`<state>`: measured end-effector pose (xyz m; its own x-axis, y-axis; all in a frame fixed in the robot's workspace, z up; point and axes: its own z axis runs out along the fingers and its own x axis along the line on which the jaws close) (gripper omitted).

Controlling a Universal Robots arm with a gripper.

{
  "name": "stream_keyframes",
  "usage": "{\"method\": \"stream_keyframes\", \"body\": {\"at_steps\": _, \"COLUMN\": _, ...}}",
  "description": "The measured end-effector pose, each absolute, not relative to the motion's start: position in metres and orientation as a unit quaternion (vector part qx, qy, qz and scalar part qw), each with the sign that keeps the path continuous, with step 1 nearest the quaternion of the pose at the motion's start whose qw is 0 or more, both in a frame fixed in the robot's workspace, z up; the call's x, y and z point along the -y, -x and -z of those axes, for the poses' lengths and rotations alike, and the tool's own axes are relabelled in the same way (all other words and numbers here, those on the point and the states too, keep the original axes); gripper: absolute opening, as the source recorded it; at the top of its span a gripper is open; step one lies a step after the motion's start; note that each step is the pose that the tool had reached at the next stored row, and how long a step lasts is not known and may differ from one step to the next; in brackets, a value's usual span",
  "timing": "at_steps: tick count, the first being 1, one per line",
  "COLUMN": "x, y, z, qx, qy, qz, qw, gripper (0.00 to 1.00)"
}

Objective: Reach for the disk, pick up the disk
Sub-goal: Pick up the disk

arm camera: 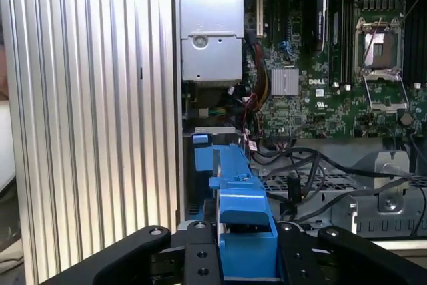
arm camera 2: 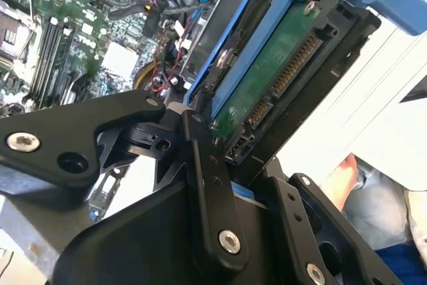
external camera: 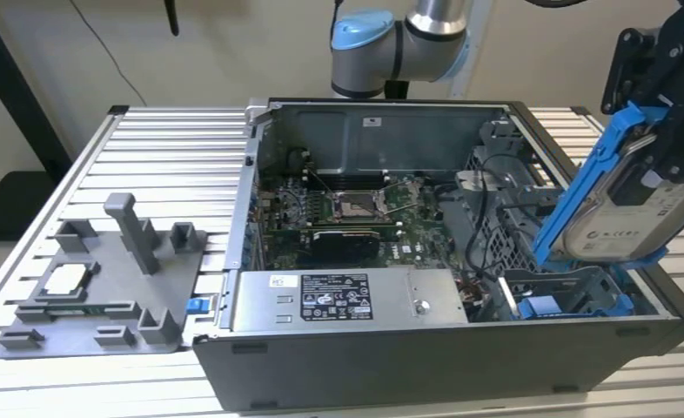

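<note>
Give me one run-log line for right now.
gripper: shut on disk | disk: lifted, tilted above open computer case, at the exterior view's right | blue rails clamped between fingers

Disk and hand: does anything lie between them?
Nothing: the hand is shut directly on the disk, gripping its blue rail in the first wrist view, above the open computer case.

The exterior view looks down from high up at the open computer case (external camera: 435, 261) on the bench (external camera: 144, 157). Both wrist views sit very close behind the claw (arm camera: 243, 258), looking past the disk (arm camera 2: 280, 78) at the green board (arm camera: 320, 51).
</note>
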<state>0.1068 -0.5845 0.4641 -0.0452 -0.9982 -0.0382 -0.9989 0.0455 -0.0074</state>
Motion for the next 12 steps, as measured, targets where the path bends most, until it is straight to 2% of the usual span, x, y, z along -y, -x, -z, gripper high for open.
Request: {"method": "stream_keyframes", "body": {"at_steps": 12, "x": 0.5854, "y": -0.1033, "z": -0.4534, "qx": -0.72, "qy": 0.693, "qz": -0.011, "qw": 0.016, "gripper": 0.0}}
